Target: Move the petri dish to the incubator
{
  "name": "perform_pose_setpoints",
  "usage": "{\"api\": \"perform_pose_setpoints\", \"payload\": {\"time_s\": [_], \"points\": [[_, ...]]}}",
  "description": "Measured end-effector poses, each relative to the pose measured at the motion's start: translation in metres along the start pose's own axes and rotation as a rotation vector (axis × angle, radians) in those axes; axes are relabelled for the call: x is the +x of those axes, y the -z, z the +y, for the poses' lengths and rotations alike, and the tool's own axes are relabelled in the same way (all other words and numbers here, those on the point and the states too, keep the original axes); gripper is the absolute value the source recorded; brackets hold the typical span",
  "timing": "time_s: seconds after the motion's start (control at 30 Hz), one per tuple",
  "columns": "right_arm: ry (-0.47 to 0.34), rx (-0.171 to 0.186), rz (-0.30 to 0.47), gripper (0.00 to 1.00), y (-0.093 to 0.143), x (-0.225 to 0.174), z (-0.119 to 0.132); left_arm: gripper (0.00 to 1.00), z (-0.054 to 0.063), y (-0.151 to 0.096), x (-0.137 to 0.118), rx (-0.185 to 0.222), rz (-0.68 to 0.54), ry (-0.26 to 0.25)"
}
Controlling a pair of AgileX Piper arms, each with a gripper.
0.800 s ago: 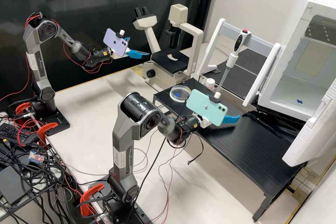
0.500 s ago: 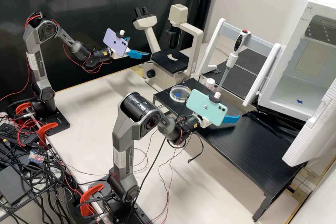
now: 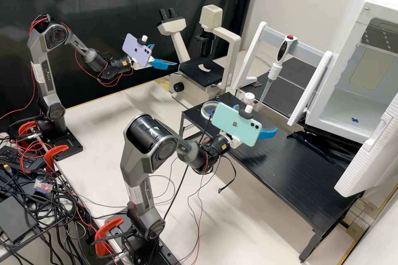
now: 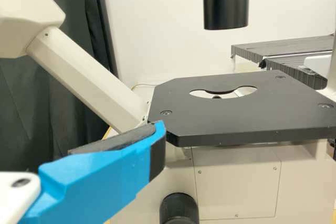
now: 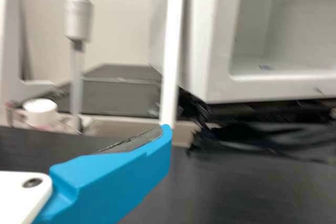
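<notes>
With left gripper [image 3: 165,55] and right gripper [image 3: 262,120] spread and empty, the petri dish [image 3: 207,111] lay by the edge of the black stand [image 3: 298,174] nearest the microscope [image 3: 195,70], presumably light, slippery and brittle, requiring gentle side-wall gripping.

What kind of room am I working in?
Probably a cell culture or biology lab: there's a microscope, a pipette hanging on a stand, and a petri dish on the black rack.
</notes>
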Motion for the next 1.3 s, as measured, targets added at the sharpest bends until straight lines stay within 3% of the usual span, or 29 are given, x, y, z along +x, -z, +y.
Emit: {"api": "perform_pose_setpoints", "payload": {"time_s": [0.2,0.47,0.73,1.17,1.27,1.3], "points": [[0.077,-0.006,0.109,1.0,0.022,-0.012,-0.022,1.0,0.0,0.0,0.0,0.0,0.0,0.0],[0.163,-0.036,0.171,1.0,0.034,-0.016,-0.043,1.0,0.0,0.0,0.0,0.0,0.0,0.0],[0.257,-0.054,0.184,1.0,0.032,-0.014,-0.064,1.0,0.0,0.0,0.0,0.0,0.0,0.0],[0.333,-0.071,0.173,1.0,0.024,-0.013,-0.08,1.0,0.0,0.0,0.0,0.0,0.0,0.0],[0.339,-0.045,0.169,1.0,0.023,-0.012,-0.082,1.0,0.0,0.0,0.0,0.0,0.0,0.0],[0.34,-0.042,0.169,0.0,0.023,-0.013,-0.082,1.0,0.0,0.0,0.0,0.0,0.0,0.0]]}}
